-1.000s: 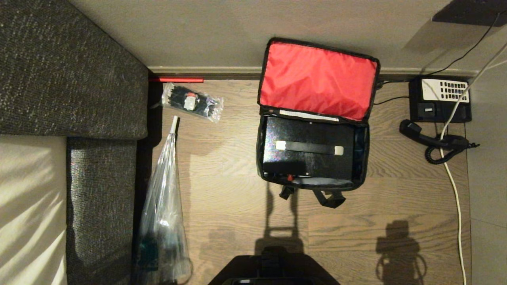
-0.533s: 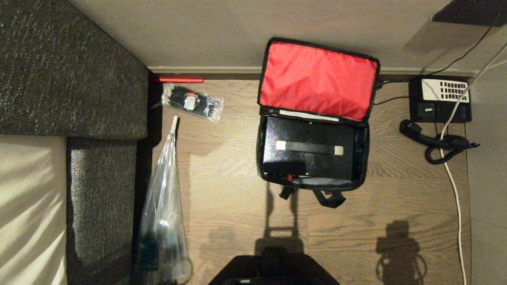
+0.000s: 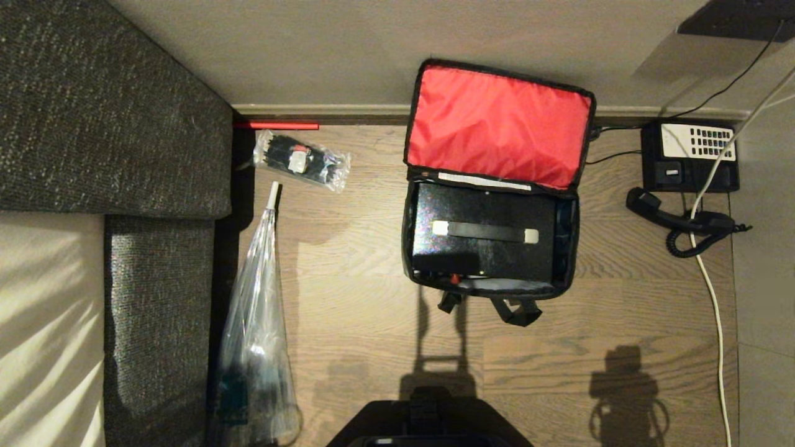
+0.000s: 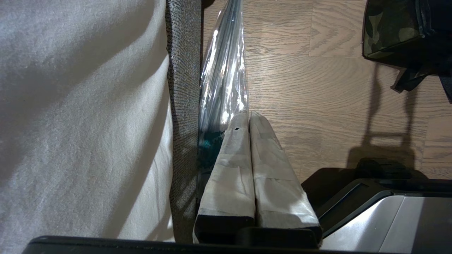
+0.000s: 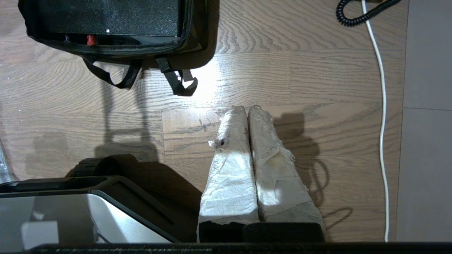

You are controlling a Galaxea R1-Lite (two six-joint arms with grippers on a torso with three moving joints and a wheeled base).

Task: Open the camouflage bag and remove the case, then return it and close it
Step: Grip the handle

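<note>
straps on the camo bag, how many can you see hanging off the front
2. Both black straps trail onto the floor from the near edge of the open camouflage bag: a short left strap and a wider right strap. Others may be hidden underneath.

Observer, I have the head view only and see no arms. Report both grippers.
Observer: The left gripper is shut, empty, hanging beside the clear plastic umbrella.
Operator: Now the right one.
Observer: The right gripper is shut, empty, over bare floor short of the black straps.
Operator: Give me the camouflage bag's outside.
Observer: The left wrist view shows the camouflage bag's green camouflage side wall, apart from the left gripper.
</note>
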